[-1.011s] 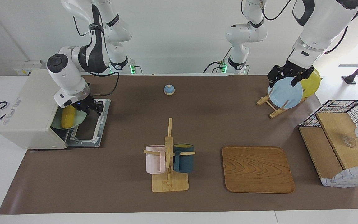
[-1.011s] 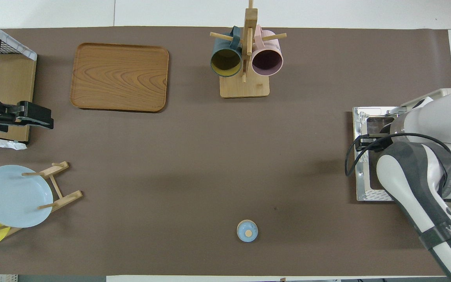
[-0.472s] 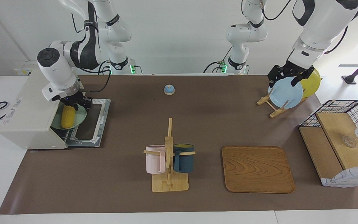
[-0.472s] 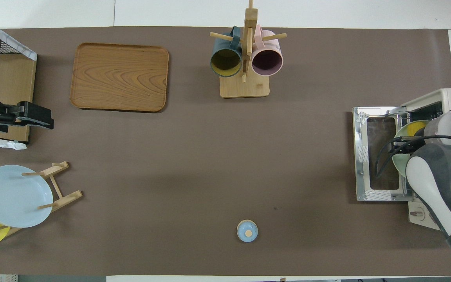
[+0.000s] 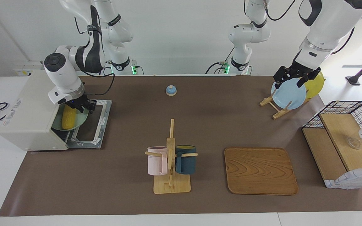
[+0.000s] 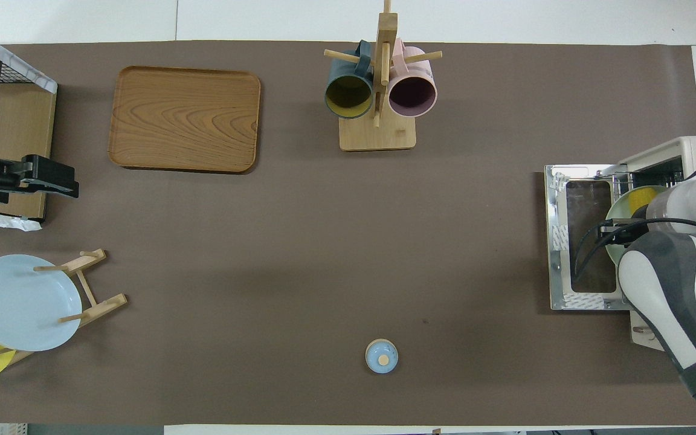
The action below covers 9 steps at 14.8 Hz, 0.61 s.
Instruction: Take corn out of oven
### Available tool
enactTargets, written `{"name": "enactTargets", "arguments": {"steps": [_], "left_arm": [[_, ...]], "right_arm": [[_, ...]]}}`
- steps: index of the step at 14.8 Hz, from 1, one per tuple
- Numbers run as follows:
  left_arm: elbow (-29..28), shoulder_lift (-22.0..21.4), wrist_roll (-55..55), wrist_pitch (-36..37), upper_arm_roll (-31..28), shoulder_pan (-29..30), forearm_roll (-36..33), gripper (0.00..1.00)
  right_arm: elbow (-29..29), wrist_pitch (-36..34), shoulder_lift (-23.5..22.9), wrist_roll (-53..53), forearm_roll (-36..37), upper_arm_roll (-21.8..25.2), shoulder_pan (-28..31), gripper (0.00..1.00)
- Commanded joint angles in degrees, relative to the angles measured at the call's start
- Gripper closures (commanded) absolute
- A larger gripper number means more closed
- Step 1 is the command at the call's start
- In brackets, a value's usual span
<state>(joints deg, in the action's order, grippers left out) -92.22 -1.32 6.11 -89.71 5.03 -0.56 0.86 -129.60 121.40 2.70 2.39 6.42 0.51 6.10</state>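
The off-white oven (image 5: 27,119) stands at the right arm's end of the table, its glass door (image 5: 90,125) folded down flat. The yellow corn (image 5: 68,116) lies on a pale green plate (image 5: 81,121) on the rack in the oven's mouth. It also shows in the overhead view (image 6: 643,194). My right gripper (image 5: 84,107) hangs low at the oven's mouth, just above the plate's rim, beside the corn's end nearer to the robots. In the overhead view the arm partly hides it. My left gripper (image 5: 289,80) is open and empty high up between the plate rack and the wire basket.
A mug tree (image 5: 171,157) holds a pink and a dark blue mug. A wooden tray (image 5: 260,171) lies beside it. A small blue bell (image 5: 171,90) sits near the robots. A blue plate (image 5: 288,94) and a yellow plate (image 5: 314,83) stand in a rack. A wire basket (image 5: 344,141) is at the left arm's end.
My right gripper moved from over the open door in toward the corn, then drew back slightly toward the plate's rim. The corn has not visibly moved. My left gripper barely moved.
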Motion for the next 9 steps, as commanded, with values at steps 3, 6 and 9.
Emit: {"name": "enactTargets", "arguments": {"steps": [3, 6, 9], "left_arm": [[-0.5, -0.5, -0.9, -1.2, 0.4, 1.9, 0.6, 0.0], [-0.5, -0.5, -1.0, -1.4, 0.5, 1.9, 0.6, 0.0], [-0.6, -0.5, -1.0, -2.1, 0.5, 1.3, 0.6, 0.0]], "right_arm": [[-1.7, 2.6, 0.6, -3.6, 0.5, -0.5, 2.5, 0.65], [-1.8, 2.3, 0.6, -3.5, 0.5, -0.5, 2.4, 0.98], [-1.7, 1.4, 0.7, -3.6, 1.0, -0.5, 1.2, 1.0]]}}
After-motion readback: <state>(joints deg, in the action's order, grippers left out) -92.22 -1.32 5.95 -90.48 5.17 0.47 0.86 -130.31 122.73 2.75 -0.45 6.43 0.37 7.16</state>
